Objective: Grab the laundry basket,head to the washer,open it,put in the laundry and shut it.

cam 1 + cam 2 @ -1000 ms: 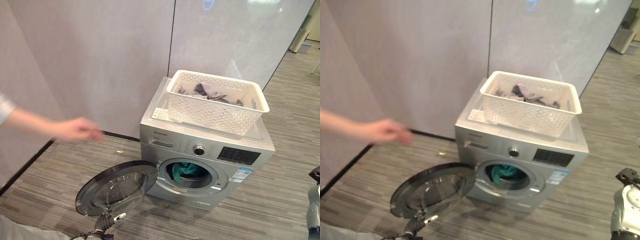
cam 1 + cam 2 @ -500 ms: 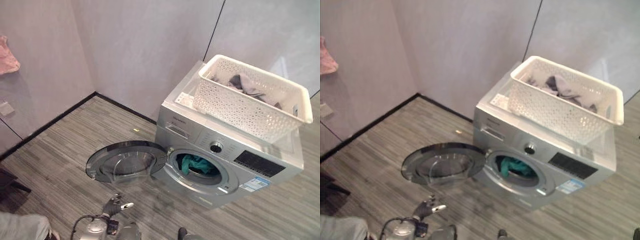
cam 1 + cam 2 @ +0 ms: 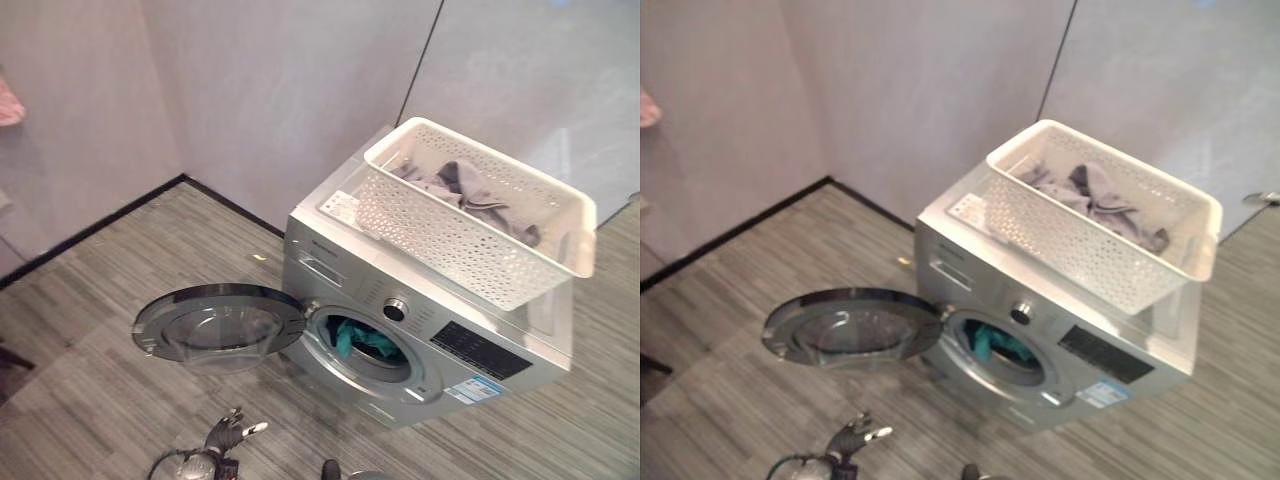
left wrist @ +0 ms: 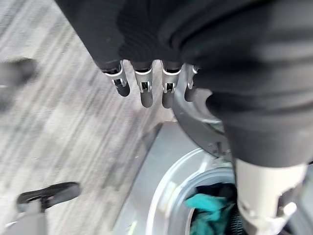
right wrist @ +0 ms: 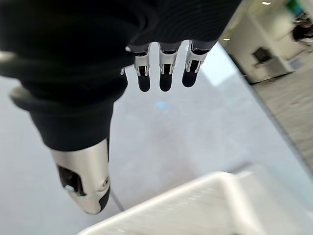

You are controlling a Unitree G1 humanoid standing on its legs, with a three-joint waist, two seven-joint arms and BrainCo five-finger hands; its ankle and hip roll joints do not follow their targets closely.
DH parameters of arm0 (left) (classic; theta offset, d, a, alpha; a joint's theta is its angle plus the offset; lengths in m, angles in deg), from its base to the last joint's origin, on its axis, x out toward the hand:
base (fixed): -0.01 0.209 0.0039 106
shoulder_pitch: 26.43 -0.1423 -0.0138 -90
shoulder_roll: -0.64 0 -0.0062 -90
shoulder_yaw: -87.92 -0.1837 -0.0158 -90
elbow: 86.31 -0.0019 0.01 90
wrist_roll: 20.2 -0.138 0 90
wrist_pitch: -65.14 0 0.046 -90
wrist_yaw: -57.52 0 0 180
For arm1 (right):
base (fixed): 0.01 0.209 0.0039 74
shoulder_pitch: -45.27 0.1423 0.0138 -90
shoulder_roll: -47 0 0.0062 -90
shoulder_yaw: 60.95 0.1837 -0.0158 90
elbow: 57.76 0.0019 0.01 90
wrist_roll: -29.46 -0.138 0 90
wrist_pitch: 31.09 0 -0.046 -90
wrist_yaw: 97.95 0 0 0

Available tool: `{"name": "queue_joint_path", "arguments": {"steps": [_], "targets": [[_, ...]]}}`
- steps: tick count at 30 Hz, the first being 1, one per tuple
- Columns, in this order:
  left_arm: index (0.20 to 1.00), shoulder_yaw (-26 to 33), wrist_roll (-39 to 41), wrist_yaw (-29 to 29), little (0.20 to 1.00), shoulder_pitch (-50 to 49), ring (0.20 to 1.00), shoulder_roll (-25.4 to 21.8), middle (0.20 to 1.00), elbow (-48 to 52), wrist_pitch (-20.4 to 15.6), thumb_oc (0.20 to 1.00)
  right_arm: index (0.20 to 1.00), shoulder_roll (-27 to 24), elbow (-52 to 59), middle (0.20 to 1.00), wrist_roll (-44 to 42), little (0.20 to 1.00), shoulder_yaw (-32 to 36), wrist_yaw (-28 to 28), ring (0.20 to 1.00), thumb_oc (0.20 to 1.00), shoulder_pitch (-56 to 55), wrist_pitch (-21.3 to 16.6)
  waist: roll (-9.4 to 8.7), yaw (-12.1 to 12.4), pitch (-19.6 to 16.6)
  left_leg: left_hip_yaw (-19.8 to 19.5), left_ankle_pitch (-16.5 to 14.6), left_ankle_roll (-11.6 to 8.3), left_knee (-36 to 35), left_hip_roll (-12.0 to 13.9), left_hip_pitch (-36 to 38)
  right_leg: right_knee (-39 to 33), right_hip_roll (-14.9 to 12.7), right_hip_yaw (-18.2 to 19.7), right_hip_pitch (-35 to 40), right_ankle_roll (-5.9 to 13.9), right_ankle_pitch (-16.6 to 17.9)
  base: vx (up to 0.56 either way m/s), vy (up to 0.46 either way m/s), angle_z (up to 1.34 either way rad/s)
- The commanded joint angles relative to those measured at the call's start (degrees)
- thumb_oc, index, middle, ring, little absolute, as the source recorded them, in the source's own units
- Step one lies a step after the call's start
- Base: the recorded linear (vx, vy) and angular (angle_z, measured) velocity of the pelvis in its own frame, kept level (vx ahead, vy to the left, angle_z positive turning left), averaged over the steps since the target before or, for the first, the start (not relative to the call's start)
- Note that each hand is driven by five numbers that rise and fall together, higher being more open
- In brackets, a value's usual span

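Observation:
A silver front-loading washer (image 3: 335, 268) stands against the wall with its round door (image 3: 218, 325) swung wide open to the left. A teal cloth (image 3: 352, 338) lies inside the drum. On top of the washer sits the white perforated laundry basket (image 3: 450, 240) with grey laundry (image 3: 465, 188) in it. My left hand (image 3: 228, 435) hangs low in front of the door, fingers (image 4: 145, 90) straight and holding nothing, with the teal cloth (image 4: 208, 205) off to its right. My right hand (image 5: 161, 73) is open and empty, with the basket rim (image 5: 195, 196) just beyond it.
Grey wall panels with a black baseboard run behind and to the left of the washer. The striped wood floor spreads out in front. A small yellow scrap (image 3: 259, 257) lies on the floor by the wall. A pink shape (image 3: 8, 102) shows at the left edge.
The camera has swung, so the whole scene has shifted. The person's arm seen at the left a second ago is gone. Washer, open door and basket stand as before.

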Motion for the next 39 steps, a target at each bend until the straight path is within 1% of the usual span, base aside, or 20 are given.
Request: {"name": "queue_joint_path", "arguments": {"steps": [1, 4, 6, 9, 11, 15, 21, 25, 27, 29, 30, 31, 32, 33, 34, 35, 36, 37, 38, 39], "targets": [[1.0, -0.84, -0.07, 1.2, 1.0, -0.76, 1.0, -2.97, 1.0, 2.08, -2.25, 1.0, 1.0, -1.6, -3.27, 1.0, -0.68, 1.0, 0.11, 1.66, 1.0, 1.0, 5.1, 0.45, -2.63, 3.16, -1.21, -4.2, -4.54, 3.29, -0.73, -2.46, 1.16, 2.68, -5.63, 4.87, -8.33, 5.9, 0.92, 0.12, -0.061, 0.41], [1.0, -2.06, -0.46, 2.22, 1.0, -1.25, 1.0, -3.47, 1.0, 2.87, -2.27, 1.0, 1.0, 0.83, -6.28, 1.0, -3.0, 1.0, -5.8, 3.95, 1.0, 1.0, 10.34, 1.48, -2.04, 3.92, -2.01, -3.52, -2.23, 2.1, -4.09, -1.97, 2.77, 1.81, -5.44, 4.42, -7.62, 5.54, 0.66, 0.12, -0.01, 0.46], [1.0, -2.02, -0.83, 2.39, 1.0, -1.87, 1.0, -3.44, 1.0, 2.87, -2.25, 1.0, 1.0, 1.83, -6.21, 1.0, -5.11, 1.0, -7.12, 4.62, 1.0, 1.0, 12.46, 1.26, -1.73, 4.16, -2.16, -3.7, -1.38, 1.68, -4.95, -1.74, 3.38, 1.45, -5.2, 4.12, -7.16, 5.37, 0.46, 0.08, -0.018, -0.01], [1.0, -1.82, -0.99, 2.73, 1.0, -2.4, 1.0, -3.59, 1.0, 2.62, -2.11, 1.0, 1.0, 2.34, -6.8, 1.0, -4.34, 1.0, -8.75, 5.2, 1.0, 1.0, 14.04, 1.58, -1.65, 4.5, -2.22, -4.2, -1.15, 1.54, -5.27, -1.6, 3.77, 1.26, -5.01, 4.12, -6.69, 5.15, 0.19, 0.06, -0.017, -0.02], [1.0, -1.59, -1.34, 2.91, 1.0, -2.67, 1.0, -3.77, 1.0, 1.81, -2.0, 1.0, 1.0, 2.31, -8.46, 1.0, -1.23, 1.0, -12.91, 6.39, 1.0, 1.0, 17.2, 2.59, -1.6, 4.95, -2.28, -4.66, -0.69, 1.24, -6.07, -1.47, 4.04, 1.06, -4.8, 3.97, -6.54, 5.02, -0.02, 0.05, -0.015, -0.01], [1.0, -1.78, -1.69, 3.65, 1.0, -3.07, 1.0, -3.77, 1.0, 1.73, -1.59, 1.0, 1.0, 0.54, -10.93, 1.0, 3.95, 1.0, -17.2, 8.16, 1.0, 1.0, 18.66, 3.68, -1.44, 4.98, -2.33, -5.25, 0.19, 0.76, -6.66, -0.94, 3.87, 0.93, -4.35, 3.66, -6.59, 4.82, -0.4, 0.04, -0.03, -0.02], [1.0, -1.89, -1.82, 3.99, 1.0, -3.54, 1.0, -4.17, 1.0, 2.63, -1.3, 1.0, 1.0, 0.57, -14.66, 1.0, 9.42, 1.0, -17.97, 8.54, 1.0, 1.0, 18.0, 4.21, -0.83, 5.03, -1.78, -5.76, 1.46, 0.35, -6.65, -0.08, 3.41, 2.51, -3.66, 3.4, -7.46, 4.24, -1.64, 0.03, -0.055, -0.01], [1.0, -1.57, -1.42, 3.65, 1.0, -3.09, 1.0, -4.72, 1.0, 2.39, -1.2, 1.0, 1.0, 1.88, -17.16, 1.0, 10.62, 1.0, -17.6, 8.46, 1.0, 1.0, 17.81, 4.56, -0.39, 5.12, -0.93, -6.62, 3.66, -0.1, -5.92, 1.22, 2.2, 4.34, -2.58, 2.99, -8.52, 3.08, -3.17, 0.04, -0.146, 0.02], [1.0, -0.88, -0.58, 3.38, 1.0, -2.91, 1.0, -5.2, 1.0, 2.24, -0.83, 1.0, 1.0, 3.52, -18.34, 1.0, 10.96, 1.0, -16.98, 7.95, 1.0, 1.0, 17.7, 4.67, -0.21, 5.21, -0.4, -7.27, 6.71, -0.27, -3.72, 2.79, 0.89, 5.62, -0.65, 2.97, -8.88, 1.21, -5.02, 0.1, -0.235, 0.08], [1.0, -0.78, -0.37, 3.43, 1.0, -2.99, 1.0, -5.28, 1.0, 2.41, -0.84, 1.0, 1.0, 4.01, -18.17, 1.0, 10.92, 1.0, -17.15, 7.92, 1.0, 1.0, 17.76, 4.66, -0.43, 5.34, -0.27, -7.49, 7.59, -0.12, -2.02, 3.25, 0.42, 5.49, -0.12, 3.15, -8.42, 0.67, -5.3, 0.08, -0.165, 0.12], [1.0, -0.45, -0.05, 3.45, 1.0, -3.17, 1.0, -5.43, 1.0, 2.56, -0.74, 1.0, 1.0, 4.64, -17.7, 1.0, 10.71, 1.0, -17.01, 7.84, 1.0, 1.0, 17.63, 4.69, -0.8, 5.82, 0.29, -8.19, 8.67, 0.5, 1.67, 3.79, -0.54, 5.27, 0.61, 3.39, -7.39, -0.24, -5.8, 0.04, -0.286, 0.17], [1.0, 0.03, 0.55, 3.47, 1.0, -3.14, 1.0, -5.99, 1.0, 3.7, -0.29, 1.0, 1.0, 5.45, -16.8, 1.0, 10.16, 1.0, -16.8, 7.5, 1.0, 1.0, 17.95, 4.66, -2.63, 7.26, 2.3, -12.33, 10.3, 2.41, 13.97, 2.37, -6.46, 4.86, 1.4, 3.88, -5.78, -1.99, -5.95, 0.05, -0.344, 0.2], [1.0, 0.2, 0.75, 3.48, 1.0, -2.97, 1.0, -6.11, 1.0, 4.02, -0.21, 1.0, 1.0, 5.74, -16.56, 1.0, 10.03, 1.0, -16.97, 7.31, 1.0, 1.0, 18.29, 4.71, -3.34, 7.67, 3.11, -13.29, 9.89, 3.48, 18.56, 1.41, -8.74, 4.66, 1.55, 3.74, -5.01, -2.46, -6.13, 0.06, -0.357, 0.4], [1.0, 0.38, 0.95, 3.39, 1.0, -2.63, 1.0, -6.24, 1.0, 4.93, -0.24, 1.0, 1.0, 6.62, -16.03, 1.0, 9.45, 1.0, -16.58, 7.0, 1.0, 1.0, 17.96, 5.04, -4.24, 7.88, 4.27, -10.91, 9.02, 4.4, 22.83, 1.07, -12.3, 3.84, 1.66, 3.12, -3.58, -2.87, -6.31, 0.13, -0.146, 0.48], [1.0, 0.25, 1.09, 3.5, 1.0, -2.26, 1.0, -6.23, 1.0, 5.61, -0.3, 1.0, 1.0, 6.54, -16.06, 1.0, 9.42, 1.0, -16.57, 6.84, 1.0, 1.0, 17.59, 5.2, -4.48, 8.17, 4.61, -8.81, 4.31, 3.78, 20.66, -0.9, -13.73, 3.01, 1.2, 2.73, -2.51, -2.01, -6.59, 0.1, -0.046, 0.5], [1.0, 0.27, 1.07, 3.54, 1.0, -2.12, 1.0, -6.26, 1.0, 5.86, -0.27, 1.0, 1.0, 6.56, -15.83, 1.0, 9.36, 1.0, -16.33, 6.85, 1.0, 1.0, 17.28, 5.15, -4.82, 8.34, 4.49, -7.35, 3.3, 4.85, 18.71, -2.8, -14.64, 2.72, 0.43, 2.65, -2.89, -1.9, -5.8, 0.1, 0.108, 0.38], [1.0, 0.31, 0.94, 3.62, 1.0, -2.06, 1.0, -6.06, 1.0, 6.59, -0.44, 1.0, 1.0, 6.63, -14.85, 1.0, 9.39, 1.0, -15.36, 6.73, 1.0, 1.0, 15.14, 4.92, -4.78, 8.42, 4.01, -6.15, 0.2, 5.48, 14.64, -6.38, -16.19, 2.27, -0.11, 2.45, -2.85, -1.19, -5.67, 0.05, 0.14, 0.45], [1.0, 0.15, 1.11, 3.63, 1.0, -1.83, 1.0, -6.18, 1.0, 7.0, -0.55, 1.0, 1.0, 6.63, -14.37, 1.0, 9.17, 1.0, -14.55, 6.55, 1.0, 1.0, 14.03, 4.78, -4.69, 8.97, 3.74, -5.64, 0.0, 5.44, 12.87, -8.48, -18.28, 2.23, -0.19, 2.3, -2.65, -0.86, -5.6, 0.07, 0.101, 0.63], [1.0, 0.12, 1.11, 3.63, 1.0, -1.83, 1.0, -6.22, 1.0, 7.01, -0.54, 1.0, 1.0, 6.62, -14.33, 1.0, 9.18, 1.0, -14.41, 6.54, 1.0, 1.0, 13.88, 4.78, -4.73, 8.98, 3.69, -5.64, -0.01, 5.46, 12.87, -8.51, -18.31, 2.24, -0.22, 2.29, -2.68, -0.84, -5.61, 0.1, 0.145, 0.74], [1.0, 0.4, 1.34, 3.58, 1.0, -1.7, 1.0, -6.26, 1.0, 6.71, -0.72, 1.0, 1.0, 7.43, -14.54, 1.0, 8.42, 1.0, -14.36, 6.99, 1.0, 1.0, 13.92, 4.63, -3.87, 9.99, 3.2, -4.36, 0.23, 5.34, 6.37, -10.07, -16.4, 2.64, 0.32, 2.36, -2.18, -0.05, -6.19, 0.15, 0.159, 0.41]]}}
